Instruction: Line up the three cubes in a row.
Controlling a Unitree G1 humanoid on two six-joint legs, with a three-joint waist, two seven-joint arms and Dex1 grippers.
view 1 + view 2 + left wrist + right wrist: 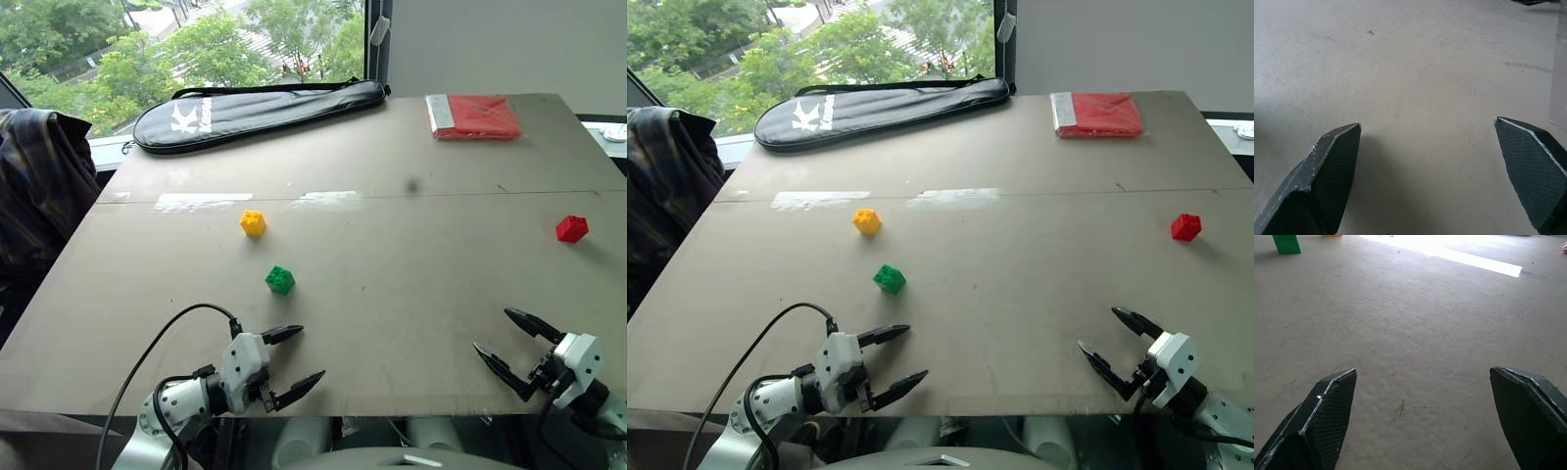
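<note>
Yellow cube (pixel 253 222) and green cube (pixel 279 280) sit mid-table, left of centre; red cube (pixel 571 228) near the right edge. Unaligned, so left gripper (pixel 292 359) and right gripper (pixel 511 346) wait spread at the near edge.

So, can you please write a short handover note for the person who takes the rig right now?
Left gripper: jaws open, holding nothing, low at the near edge of the table.
Right gripper: the same, near edge.
Yellow cube and green cube sit apart, left of centre; red cube is far out to the right.
Done: nothing, no cube is in a row.
Left: line up all three.
</note>
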